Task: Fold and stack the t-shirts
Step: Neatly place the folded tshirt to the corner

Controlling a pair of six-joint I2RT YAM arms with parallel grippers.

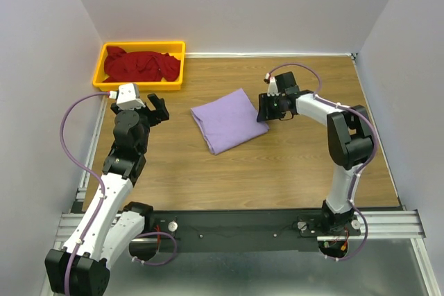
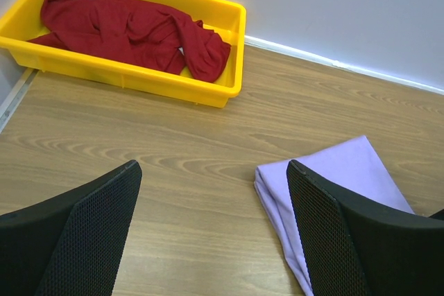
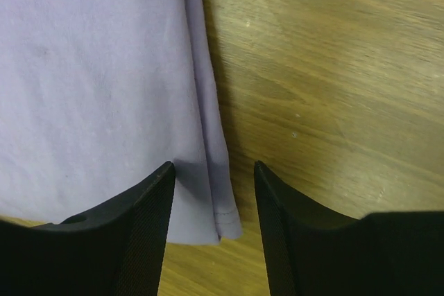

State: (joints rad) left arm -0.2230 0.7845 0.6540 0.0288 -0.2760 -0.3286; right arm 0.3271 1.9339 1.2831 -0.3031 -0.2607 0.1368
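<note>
Up close, right claw (image 3: pixel 213 166) straddles lavender shirt (image 3: pixel 90 81) hem, half-open; left claw (image 2: pixel 213 164) gapes wide.

One lavender t-shirt (image 1: pixel 229 120), seemingly one red t-shirt (image 1: pixel 142 65), one yellow bin (image 1: pixel 139 85), two arms (image 1: pixel 114 171) (image 1: pixel 347 143).

Worktop (image 1: pixel 277 164) is wood-grain, smooth, low sheen; the yellow bin (image 2: pixel 139 77) is hard plastic with glossy walls. Both shirts are soft matt cloth: the lavender t-shirt (image 3: pixel 90 67) is smooth and fine-knit with a stitched hem (one faint darker spot on it), the dark red t-shirt (image 2: pixel 125 25) is similar fabric, heavily creased. Jaws have black matt faces with a fine grid texture, arm shells (image 1: pixel 104 213) are smooth white and black plastic, and the rail (image 1: pixel 388 223) looks like bare ribbed metal.
</note>
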